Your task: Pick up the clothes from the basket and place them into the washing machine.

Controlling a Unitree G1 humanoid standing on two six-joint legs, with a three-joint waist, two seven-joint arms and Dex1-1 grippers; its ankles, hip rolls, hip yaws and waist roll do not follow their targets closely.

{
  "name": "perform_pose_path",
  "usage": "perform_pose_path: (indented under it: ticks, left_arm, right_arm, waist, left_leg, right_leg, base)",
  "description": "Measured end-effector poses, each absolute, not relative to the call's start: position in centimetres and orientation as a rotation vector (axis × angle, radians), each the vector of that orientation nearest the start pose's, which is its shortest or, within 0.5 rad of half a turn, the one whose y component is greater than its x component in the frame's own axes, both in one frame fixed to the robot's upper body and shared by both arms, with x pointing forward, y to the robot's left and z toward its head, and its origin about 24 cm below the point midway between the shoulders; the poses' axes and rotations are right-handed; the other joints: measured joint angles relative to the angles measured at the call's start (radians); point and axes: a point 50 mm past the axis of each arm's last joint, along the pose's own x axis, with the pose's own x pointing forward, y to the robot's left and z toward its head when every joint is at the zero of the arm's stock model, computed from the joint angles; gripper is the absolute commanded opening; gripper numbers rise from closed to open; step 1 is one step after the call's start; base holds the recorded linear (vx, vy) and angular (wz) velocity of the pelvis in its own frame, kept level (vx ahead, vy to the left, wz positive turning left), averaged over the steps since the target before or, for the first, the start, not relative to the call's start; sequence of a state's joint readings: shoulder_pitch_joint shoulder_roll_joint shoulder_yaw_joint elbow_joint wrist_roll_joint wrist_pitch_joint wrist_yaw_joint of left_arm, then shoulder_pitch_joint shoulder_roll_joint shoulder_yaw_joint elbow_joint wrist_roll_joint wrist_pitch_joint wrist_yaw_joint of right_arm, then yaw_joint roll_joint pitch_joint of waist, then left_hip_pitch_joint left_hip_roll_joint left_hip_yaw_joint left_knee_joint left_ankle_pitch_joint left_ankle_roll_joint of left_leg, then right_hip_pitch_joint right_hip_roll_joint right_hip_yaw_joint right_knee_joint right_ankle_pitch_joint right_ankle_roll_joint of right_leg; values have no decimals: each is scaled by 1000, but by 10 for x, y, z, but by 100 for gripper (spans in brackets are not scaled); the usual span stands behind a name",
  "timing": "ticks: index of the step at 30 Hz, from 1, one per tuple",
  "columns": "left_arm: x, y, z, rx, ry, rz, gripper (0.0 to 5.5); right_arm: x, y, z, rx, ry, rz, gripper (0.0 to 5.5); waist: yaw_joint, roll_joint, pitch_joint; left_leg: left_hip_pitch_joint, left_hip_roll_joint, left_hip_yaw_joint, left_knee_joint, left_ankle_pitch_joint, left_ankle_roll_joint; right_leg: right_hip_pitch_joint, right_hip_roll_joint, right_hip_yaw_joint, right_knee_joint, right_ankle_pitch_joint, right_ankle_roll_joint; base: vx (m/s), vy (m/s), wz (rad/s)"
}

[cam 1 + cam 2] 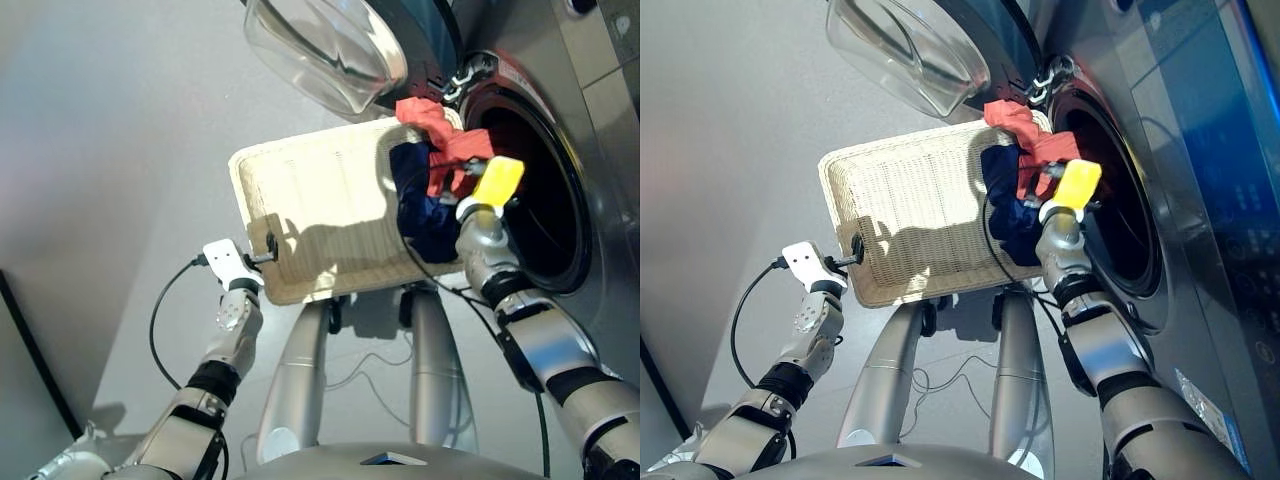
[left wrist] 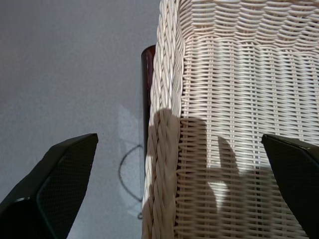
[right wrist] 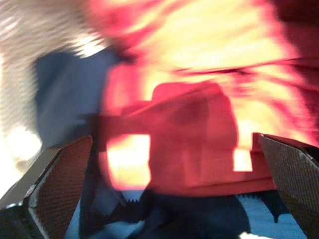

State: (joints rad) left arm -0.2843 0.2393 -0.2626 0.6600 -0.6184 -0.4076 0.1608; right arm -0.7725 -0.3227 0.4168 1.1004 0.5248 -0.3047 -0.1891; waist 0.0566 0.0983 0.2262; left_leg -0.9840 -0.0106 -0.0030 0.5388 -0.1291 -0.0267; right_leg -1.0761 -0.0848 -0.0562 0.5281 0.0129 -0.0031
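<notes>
The wicker basket (image 1: pixel 910 215) sits before the washing machine (image 1: pixel 1120 215), its clothes heaped at the porthole end. The right gripper (image 3: pixel 169 164) hovers, fingers apart, over the coral-red garment (image 1: pixel 445 140), apparently not yet pinching. Close deep on a fold before lifting. The left gripper (image 2: pixel 174 189), fingers apart, straddles the rim.

The wicker basket (image 1: pixel 320 215) sits before the washing machine (image 1: pixel 560 150), whose glass door (image 1: pixel 325 50) stands open; a coral-red garment (image 1: pixel 440 140) and a navy garment (image 1: pixel 425 205) are heaped at its machine end; the right hand (image 1: pixel 470 185) is at them; the left hand (image 1: pixel 262 250) straddles the rim at the basket's left end.
</notes>
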Motion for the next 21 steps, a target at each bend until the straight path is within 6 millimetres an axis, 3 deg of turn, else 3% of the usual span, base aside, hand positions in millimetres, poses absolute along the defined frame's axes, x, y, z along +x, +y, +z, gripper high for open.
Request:
perform_pose_path:
  ticks: [5, 11, 16, 20, 21]
  left_arm:
    - [291, 178, -3, -254, 64, 148, 550]
    - [295, 177, 0, -251, 55, 150, 550]
    - [307, 173, 14, -251, 16, 133, 550]
    - [311, 172, 21, -252, -2, 126, 550]
    - [310, 172, 21, -251, 1, 128, 550]
  right_arm:
    - [368, -175, 44, -260, 130, -41, 550]
    - [366, -178, 35, -343, 186, -67, 550]
    - [377, -189, 50, -357, 181, -117, 550]
    - [388, -194, 71, -239, 144, -160, 550]
    - [388, -193, 72, -209, 139, -159, 427]
  waist:
    - [2, -5, 2]
    - [9, -17, 10]
    - [34, -20, 27]
    - [46, -19, 55]
    - [45, -20, 55]
  left_leg:
    - [0, -1, -11, -10, 8, -4]
    - [-43, -2, -27, 6, 11, -8]
    - [-134, -9, -27, 64, 10, -9]
    - [-206, -12, -34, 136, -6, -6]
    - [-220, -12, -40, 154, -10, -9]
  right_leg:
    - [3, -3, -14, -5, 0, -4]
    - [-30, -4, -26, 4, -4, -3]
    - [-116, -10, -30, 58, -10, -9]
    - [-183, -12, -30, 135, -33, -13]
    - [-194, -11, -31, 149, -35, -15]
  base:
    - [0, 0, 0]
    - [0, 0, 0]
    - [-11, -3, 24]
    - [0, 0, 0]
    - [0, 0, 0]
